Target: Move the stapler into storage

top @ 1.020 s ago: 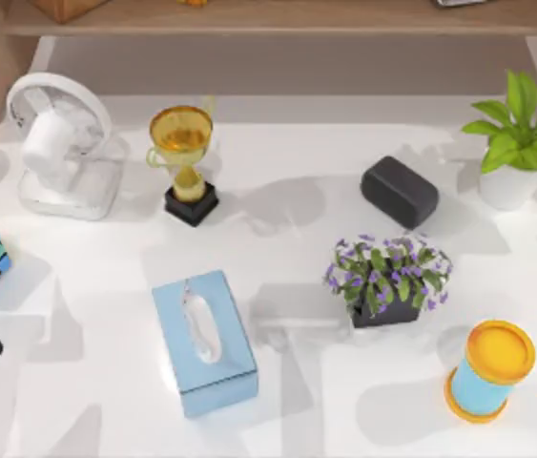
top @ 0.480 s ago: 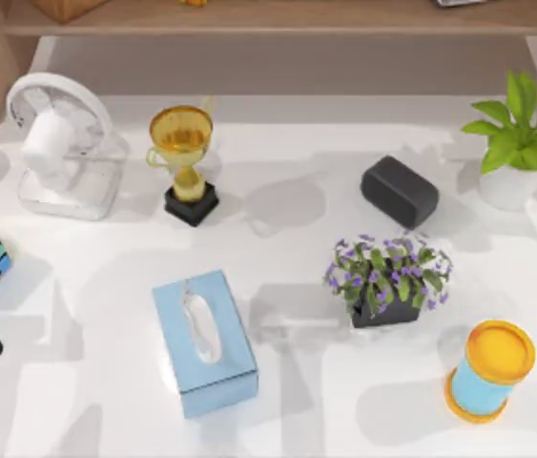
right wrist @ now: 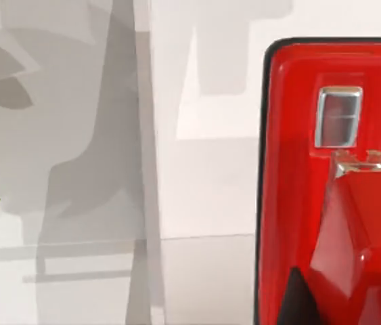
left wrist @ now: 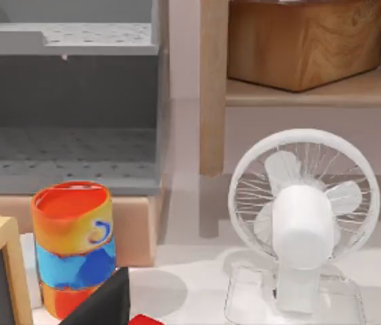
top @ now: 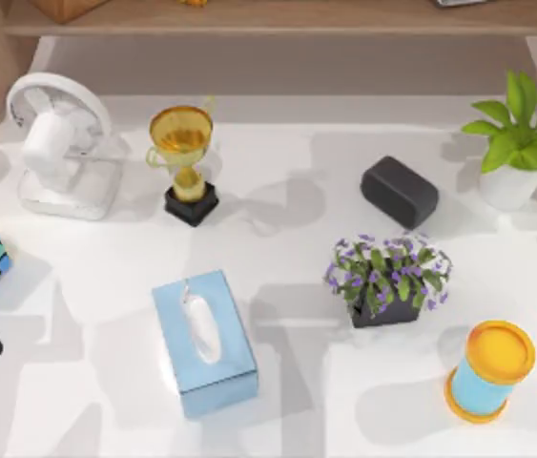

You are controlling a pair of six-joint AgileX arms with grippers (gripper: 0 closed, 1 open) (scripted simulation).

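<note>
White table (top: pixel 287 401) fills our top view, carrying a blue tissue box (top: pixel 204 342), a trophy (top: pixel 184 162) and a black rounded block (top: pixel 400 191). Our left wrist view faces a white fan (left wrist: pixel 303 220) and an orange can (left wrist: pixel 74 245). Our right wrist view holds the red stapler (right wrist: pixel 332 183) close against the white surface; we cannot tell either gripper's state.
</note>
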